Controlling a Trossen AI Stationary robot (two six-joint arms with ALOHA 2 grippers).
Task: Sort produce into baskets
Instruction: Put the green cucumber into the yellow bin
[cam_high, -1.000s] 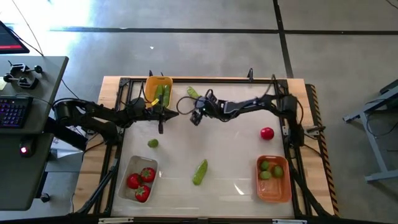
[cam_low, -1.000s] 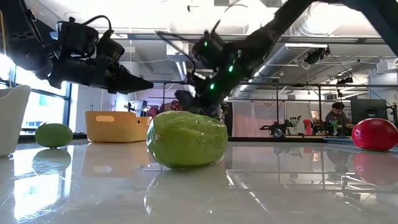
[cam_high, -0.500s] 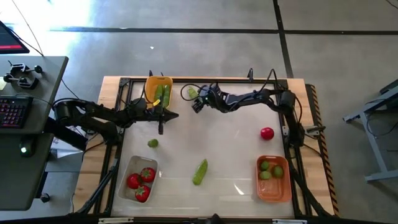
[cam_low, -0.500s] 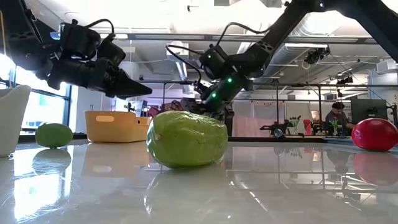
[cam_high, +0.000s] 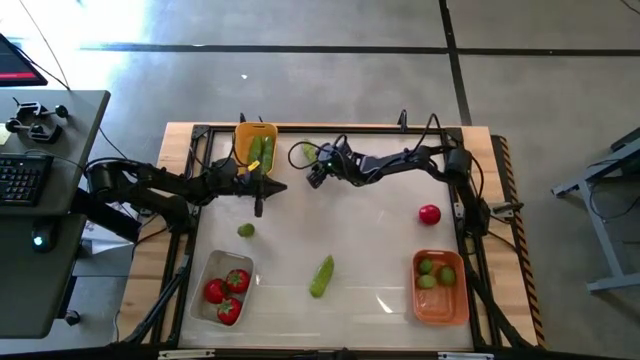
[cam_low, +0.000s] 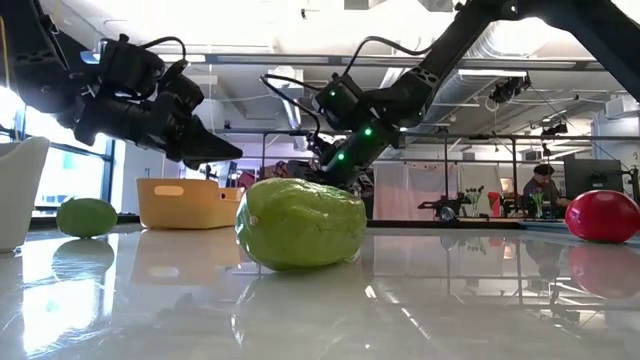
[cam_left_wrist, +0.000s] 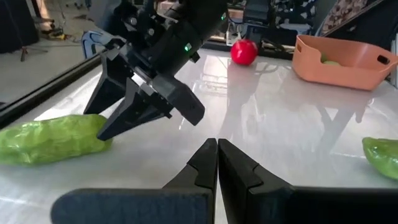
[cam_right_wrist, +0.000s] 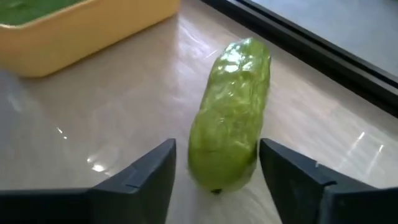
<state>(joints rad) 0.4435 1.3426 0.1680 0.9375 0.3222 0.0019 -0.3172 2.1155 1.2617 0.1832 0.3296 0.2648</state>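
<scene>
At the frame's upper centre, the right gripper (cam_right_wrist: 214, 180), fingers apart, should straddle the long green cucumber (cam_right_wrist: 231, 103) squarely before clamping.

Yellow basket (cam_right_wrist: 87, 28) cut by edge in right wrist view, only one wall and corner visible. Cucumber (cam_left_wrist: 53, 137) in left wrist view runs off picture edge; second cucumber (cam_left_wrist: 380, 155) also cut. In low view, clear basket (cam_low: 18, 190) shows only one wall at edge. Person (cam_low: 540, 190) far behind counter, too small for detail.
</scene>
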